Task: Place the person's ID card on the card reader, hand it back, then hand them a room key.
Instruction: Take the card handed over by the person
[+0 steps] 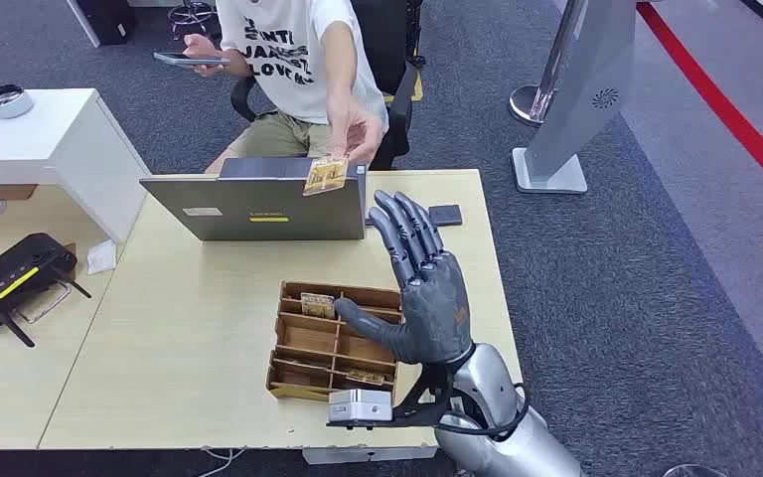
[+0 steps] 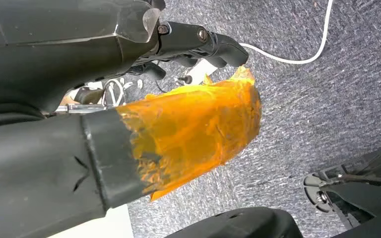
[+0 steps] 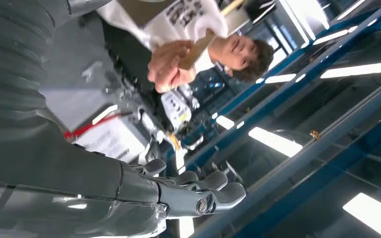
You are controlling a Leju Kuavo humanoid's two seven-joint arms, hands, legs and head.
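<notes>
Head view: right hand [image 1: 425,288] raised above the bench [image 1: 189,338], palm turned up toward the person, fingers stretched out and apart, thumb out to the side; it holds nothing. In the right wrist view the same hand [image 3: 198,191] shows its fingertips extended with nothing between them.

The person [image 1: 293,60] sits behind the bench and reaches one arm forward over the open laptop [image 1: 253,206]. Their hand [image 1: 356,129] pinches the ID card [image 1: 325,175], a small gold-toned card, just above the laptop's top edge. Card and right hand are near each other but apart; no contact. The person's other hand holds a phone [image 1: 191,60].

A wooden compartment tray [image 1: 333,343] lies on the bench just beside the right hand's thumb, with cards in some compartments. A small dark flat device [image 1: 445,214] rests on the bench beyond the fingertips; whether it is the card reader cannot be told.

Left hand: the left wrist view shows dark parts and orange film over grey carpet; its state cannot be told.
</notes>
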